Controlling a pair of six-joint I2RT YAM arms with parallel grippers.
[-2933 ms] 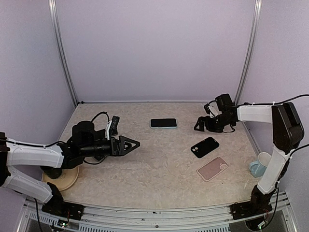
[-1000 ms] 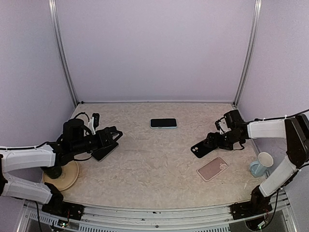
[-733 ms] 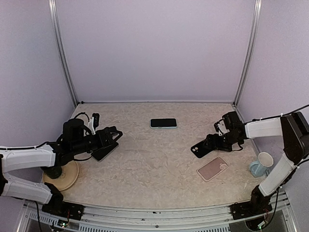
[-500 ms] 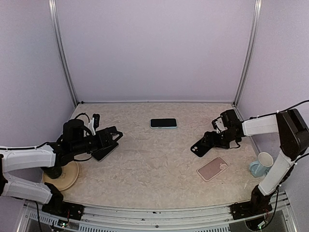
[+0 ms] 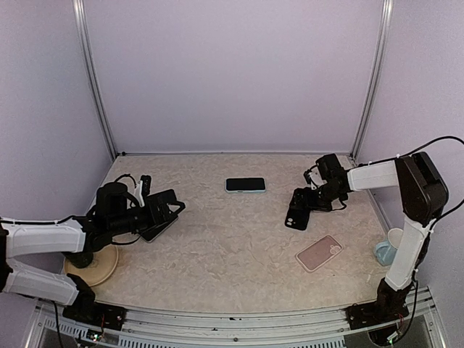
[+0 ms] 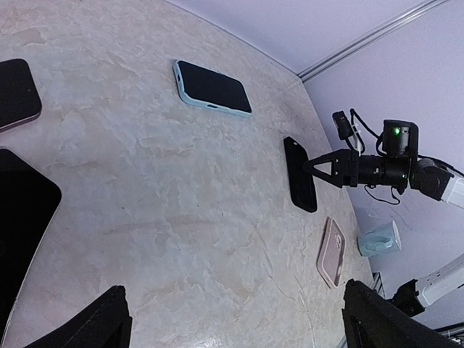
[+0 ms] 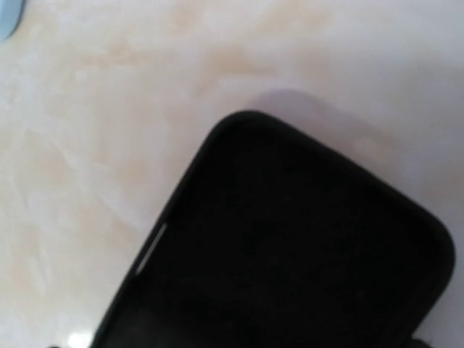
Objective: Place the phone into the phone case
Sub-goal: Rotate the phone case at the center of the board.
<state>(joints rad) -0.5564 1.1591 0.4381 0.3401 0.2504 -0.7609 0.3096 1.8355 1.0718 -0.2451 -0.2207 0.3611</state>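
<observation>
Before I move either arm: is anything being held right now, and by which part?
Left gripper: nothing. Black phone case is at right gripper; a clamp cannot be told.

From my remote station I count five flat, handset-sized things on the desk. One phone with a pale blue rim lies near the far edge. Two cases sit toward the right edge: one black case and one pink case. Two dark slabs lie near the left edge, a pink-rimmed slab and an all-black slab; I cannot tell whether they are phones or cases. One cup stands at the right edge. One round beige plate sits at the near left corner.
</observation>
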